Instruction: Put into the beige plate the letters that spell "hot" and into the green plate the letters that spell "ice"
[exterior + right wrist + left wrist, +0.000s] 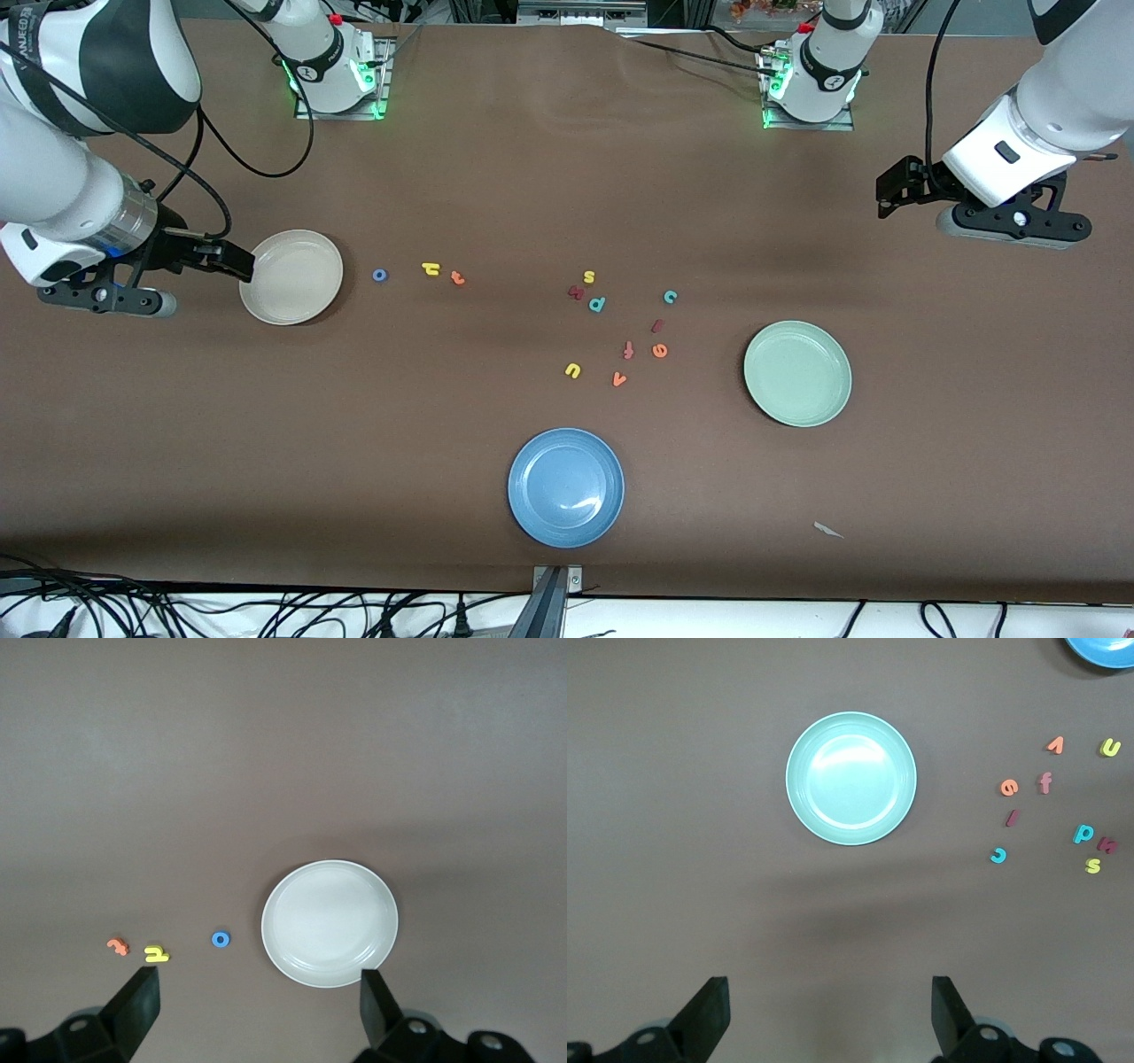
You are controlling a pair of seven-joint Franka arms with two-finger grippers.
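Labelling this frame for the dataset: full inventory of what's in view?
beige plate: 1, cream, right arm's end of the table, nothing in it
green plate: 1, pale mint, left arm's end, nothing in it
blue plate: 1, blue, nearest the front camera
"hot" letters: 3, blue "o", yellow "h", orange "t", in a row beside the beige plate
"ice" letters: 3, dark red "i", teal "c", orange "e", in the mid-table cluster
other letters: 6, yellow, dark red, teal, orange, same cluster
paper scrap: 1, white, near the front edge
right gripper: open, at the beige plate's rim
left gripper: open, over bare table
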